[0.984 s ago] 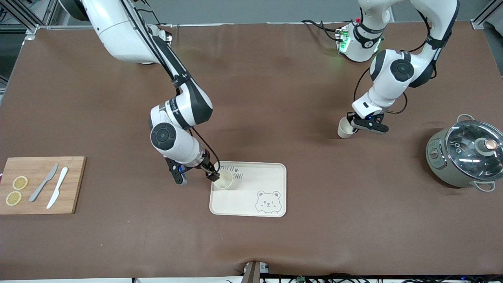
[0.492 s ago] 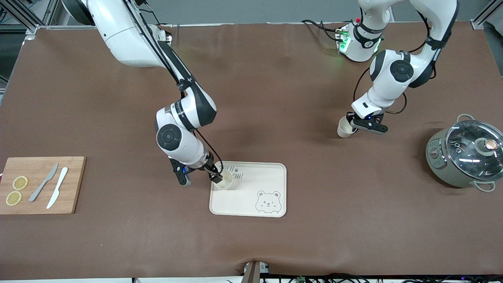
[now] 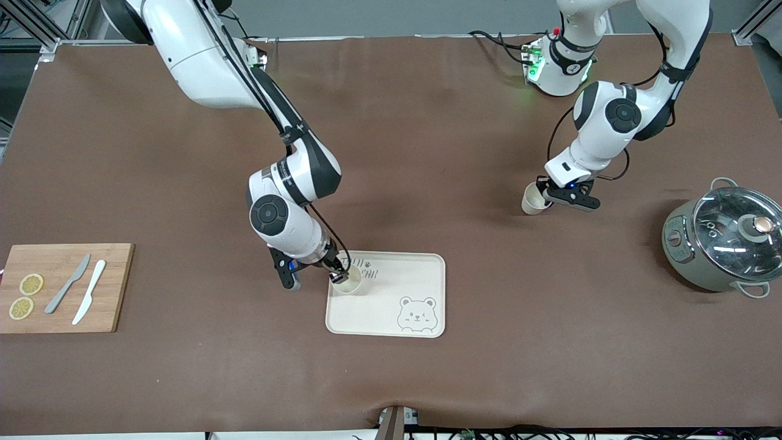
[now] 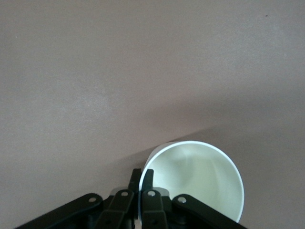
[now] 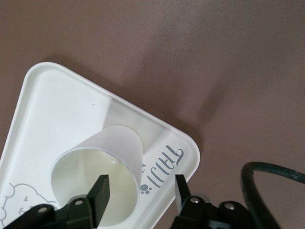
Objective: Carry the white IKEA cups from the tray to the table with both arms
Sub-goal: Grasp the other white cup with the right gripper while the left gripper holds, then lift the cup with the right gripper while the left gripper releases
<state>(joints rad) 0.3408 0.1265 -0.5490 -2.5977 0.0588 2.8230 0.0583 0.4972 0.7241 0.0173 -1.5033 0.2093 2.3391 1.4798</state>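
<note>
Brown table (image 3: 427, 153), cream tray (image 3: 421, 278) near its middle. One cup (image 3: 348, 282) standing upright in the tray's corner; right gripper (image 3: 338, 277) over it, fingers (image 5: 98, 192) spread wide astride the rim. Second cup (image 3: 533, 199) over bare tabletop, rim pinched by the closed left gripper (image 3: 548, 197).

I see one plain white cup (image 3: 348, 282) upright on the tray, rim between my right gripper's (image 5: 139, 188) parted fingers; the other cup (image 4: 193, 180) pinched by the left gripper (image 3: 545, 194), seemingly tilted.
</note>
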